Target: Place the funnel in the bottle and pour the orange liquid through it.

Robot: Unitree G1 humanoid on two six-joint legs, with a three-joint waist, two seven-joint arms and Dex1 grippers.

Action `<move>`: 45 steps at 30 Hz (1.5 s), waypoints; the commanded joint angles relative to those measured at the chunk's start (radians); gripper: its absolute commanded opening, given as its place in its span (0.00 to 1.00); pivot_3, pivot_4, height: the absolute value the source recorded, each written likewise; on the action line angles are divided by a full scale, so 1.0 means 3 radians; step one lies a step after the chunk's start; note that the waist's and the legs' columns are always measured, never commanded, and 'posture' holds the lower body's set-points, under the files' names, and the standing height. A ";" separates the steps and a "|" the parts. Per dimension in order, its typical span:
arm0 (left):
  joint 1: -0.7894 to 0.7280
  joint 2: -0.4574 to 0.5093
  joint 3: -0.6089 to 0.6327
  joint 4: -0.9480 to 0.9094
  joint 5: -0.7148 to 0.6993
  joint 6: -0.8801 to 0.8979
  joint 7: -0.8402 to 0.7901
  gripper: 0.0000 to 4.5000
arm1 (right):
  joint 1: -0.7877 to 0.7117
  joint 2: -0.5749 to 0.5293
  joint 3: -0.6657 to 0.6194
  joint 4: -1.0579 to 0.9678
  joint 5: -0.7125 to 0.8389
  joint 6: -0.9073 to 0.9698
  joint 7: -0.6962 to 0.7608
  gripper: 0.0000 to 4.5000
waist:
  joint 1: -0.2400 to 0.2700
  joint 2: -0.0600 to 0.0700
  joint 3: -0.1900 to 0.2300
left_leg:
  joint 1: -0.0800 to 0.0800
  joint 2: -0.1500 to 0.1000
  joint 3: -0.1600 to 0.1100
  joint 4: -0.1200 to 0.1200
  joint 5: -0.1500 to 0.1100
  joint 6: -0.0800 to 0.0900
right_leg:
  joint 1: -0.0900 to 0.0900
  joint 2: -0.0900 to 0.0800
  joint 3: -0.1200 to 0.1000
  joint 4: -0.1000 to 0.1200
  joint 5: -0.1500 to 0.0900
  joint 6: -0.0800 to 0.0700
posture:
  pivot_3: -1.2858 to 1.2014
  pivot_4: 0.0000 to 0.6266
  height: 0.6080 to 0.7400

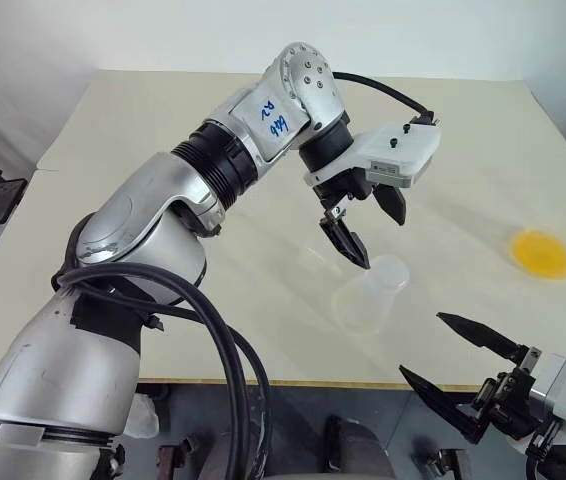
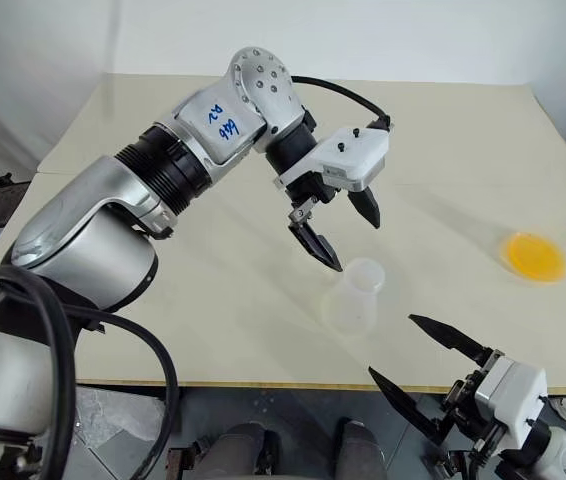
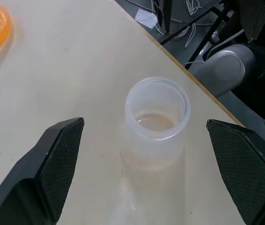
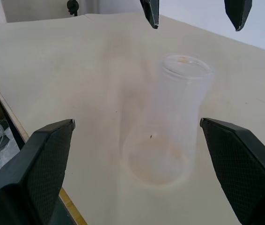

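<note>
From the head views, the bottle [image 1: 373, 293] stands upright near the tabletop's [image 1: 163, 120] near edge, empty, so probably light and tippy; its smooth clear wall looks slippery, and the neck seems the best hold. The orange liquid [image 1: 542, 253] sits well to the right. The left gripper [image 1: 375, 229] hangs just above the bottle's rim, jaws wide apart, holding nothing.

In the left wrist view, the rim lies between the spread fingers [image 3: 60, 154], untouched.

In the right wrist view, the right gripper [image 4: 137, 164] is fully spread and empty, aimed at the bottle.
</note>
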 commanded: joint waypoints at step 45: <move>0.1068 -0.0367 0.2480 0.1496 0.1888 -0.0897 0.1166 0.99 | 0.0713 0.0259 -0.0171 -0.0489 -0.0005 -0.0136 -0.0328 1.00 | -0.0003 0.0003 -0.0003 | 0.0006 -0.0007 0.0006 0.0004 -0.0001 0.0002 | -0.0004 -0.0004 -0.0002 0.0022 0.0005 0.0009 | 0.52 0.24 1.00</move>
